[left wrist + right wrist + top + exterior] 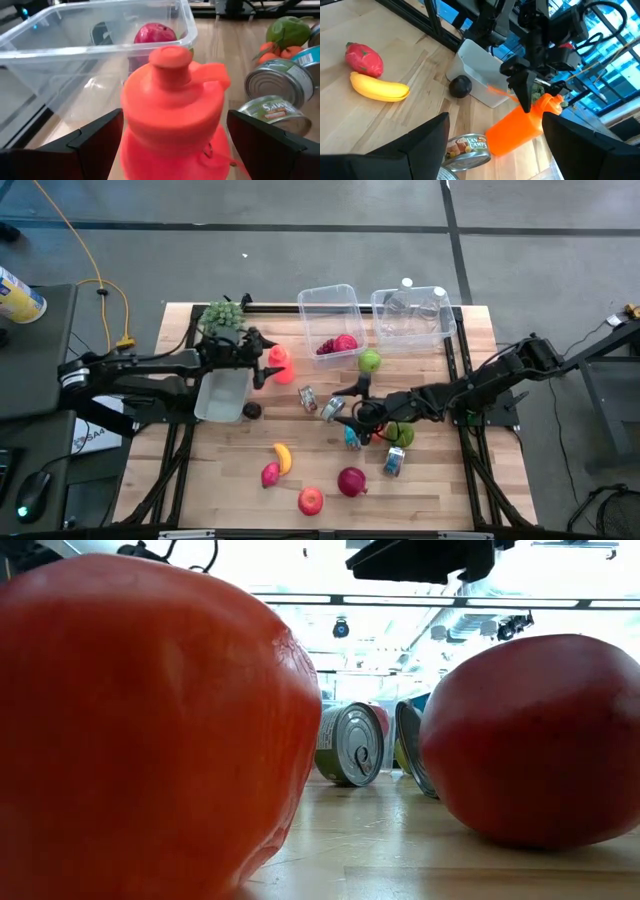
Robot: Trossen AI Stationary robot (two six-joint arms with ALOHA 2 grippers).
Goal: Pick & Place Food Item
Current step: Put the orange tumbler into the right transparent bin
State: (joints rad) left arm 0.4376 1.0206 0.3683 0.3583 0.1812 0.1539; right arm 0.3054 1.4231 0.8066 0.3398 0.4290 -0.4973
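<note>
Bottle (172, 107), orange and capped, stands between the spread fingers of the left gripper (268, 367), which brackets it without yet pinching, likely lined up for a grasp so it can be carried off. A clear bin (75, 55) sits just beyond the left gripper, holding a red fruit (155, 34), which suggests where food is meant to land. The right gripper (362, 413) hangs over a cluster of cans (334, 408) mid-bench, fingers apart and holding nothing. The right wrist view shows what the overhead one blurs: the left gripper's fingers coming down around the bottle, with a banana (380, 88) and a dark round fruit (460, 86) nearby. The low view gives little beyond two big red fruits and two cans (350, 744) between them.
</note>
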